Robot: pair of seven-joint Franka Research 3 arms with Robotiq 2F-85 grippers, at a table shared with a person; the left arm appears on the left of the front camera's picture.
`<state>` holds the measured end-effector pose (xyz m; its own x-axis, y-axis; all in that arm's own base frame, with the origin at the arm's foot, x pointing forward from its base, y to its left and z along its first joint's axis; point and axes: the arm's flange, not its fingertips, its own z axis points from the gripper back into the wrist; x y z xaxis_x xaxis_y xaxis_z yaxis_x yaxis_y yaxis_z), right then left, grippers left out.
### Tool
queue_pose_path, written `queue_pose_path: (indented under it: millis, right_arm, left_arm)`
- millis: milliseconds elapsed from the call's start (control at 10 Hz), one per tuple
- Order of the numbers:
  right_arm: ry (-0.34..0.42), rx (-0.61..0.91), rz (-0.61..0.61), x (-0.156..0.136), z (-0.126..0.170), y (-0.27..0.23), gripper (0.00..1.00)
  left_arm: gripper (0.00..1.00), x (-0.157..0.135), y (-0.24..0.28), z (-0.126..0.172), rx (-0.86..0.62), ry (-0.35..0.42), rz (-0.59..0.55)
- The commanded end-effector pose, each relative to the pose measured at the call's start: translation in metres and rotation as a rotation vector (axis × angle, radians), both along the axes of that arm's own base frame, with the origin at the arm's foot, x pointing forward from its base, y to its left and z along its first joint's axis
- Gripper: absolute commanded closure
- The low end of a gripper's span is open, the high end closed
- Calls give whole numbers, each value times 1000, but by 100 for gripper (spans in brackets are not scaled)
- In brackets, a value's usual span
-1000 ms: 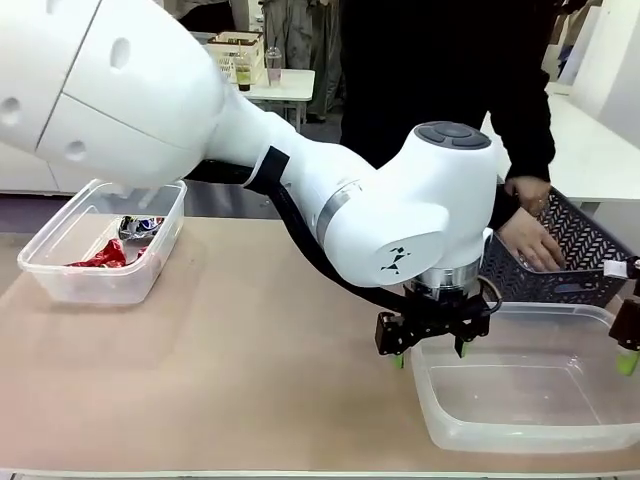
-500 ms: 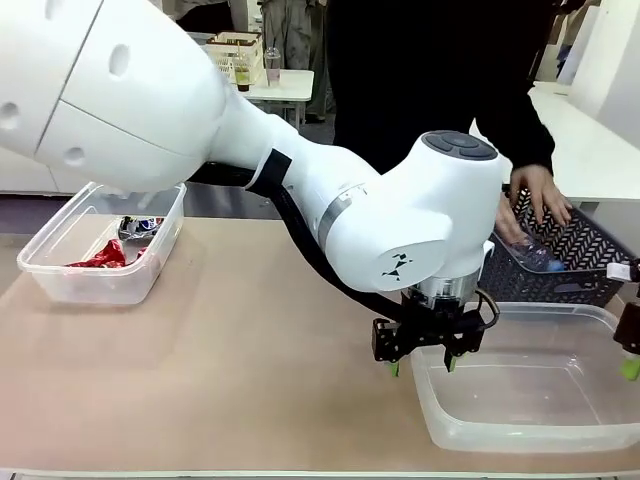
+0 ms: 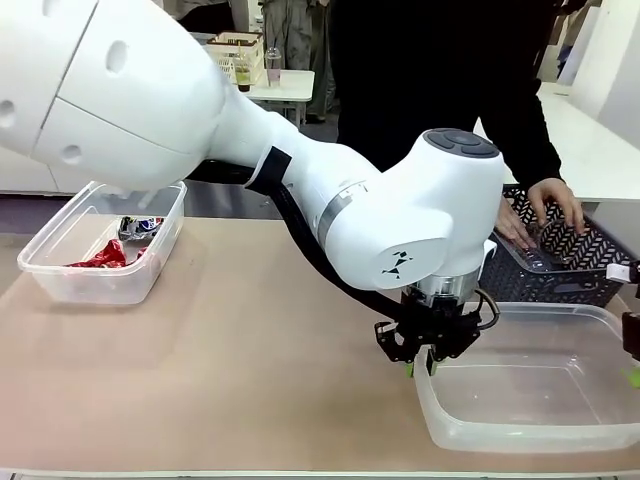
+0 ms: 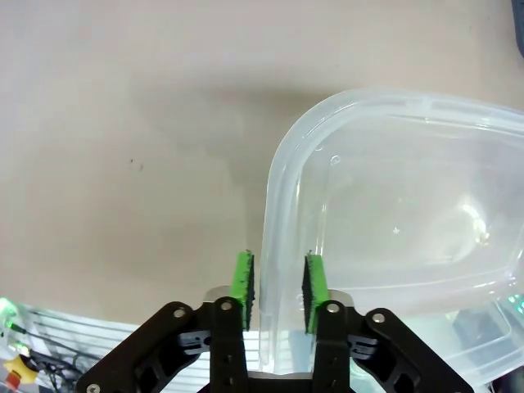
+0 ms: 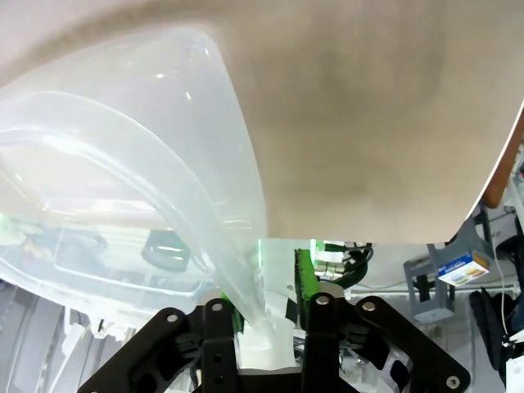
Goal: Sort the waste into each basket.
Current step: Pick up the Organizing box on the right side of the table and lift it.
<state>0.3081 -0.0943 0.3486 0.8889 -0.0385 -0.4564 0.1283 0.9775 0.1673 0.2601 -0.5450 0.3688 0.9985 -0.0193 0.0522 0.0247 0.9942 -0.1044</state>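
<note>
Since the last shot the left gripper (image 3: pixel 420 365) went from wide open to closing on the near-left rim of the big clear tub (image 3: pixel 500 438), pads either side of the wall. Right gripper (image 5: pixel 274 286) looks to be closing on the opposite rim too, tho one pad's behind cloudy plastic, so contact's a guess. Tub sits empty on the table's right side. Prob light, thin, flexy & slick, so the rim's the spot imo, both ends at once. Crushed cans (image 3: pixel 100 257) are in the small tub (image 3: pixel 90 285) far left. Person's hands (image 3: pixel 555 200) are in the lattice basket (image 3: pixel 570 285); can't tell what they're holding.
</note>
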Motion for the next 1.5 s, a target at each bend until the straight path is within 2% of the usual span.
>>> queue_pose_path:
  millis: [0, 500, 700, 800, 900, 1100, 1200, 1400]
  right_arm:
    - [9, 41, -27, 3, 4, -4, 100]
    - [11, 64, -36, 4, 3, -2, 100]
    - [-8, 39, -34, 3, 16, 3, 100]
    - [-16, 27, -10, 4, 30, 8, 100]
    - [5, 12, 80, 7, 51, 16, 100]
    - [-2, -24, 130, 9, 104, 52, 100]
    - [-38, 21, 55, 12, 133, 75, 100]
    - [-78, 71, 124, 21, 171, 135, 100]
  left_arm:
    - [100, -1, 6, 2, 8, -10, -15]
    - [100, 0, 8, 4, 10, -8, -15]
    - [100, 3, 23, 21, -7, -3, -44]
    - [100, 7, 40, 35, -12, -14, -40]
    - [100, 11, 62, 55, -28, -21, -43]
    - [100, 15, 111, 107, -53, -62, -45]
    - [100, 20, 135, 130, -48, -58, -22]
    - [100, 37, 195, 154, -46, -26, -76]
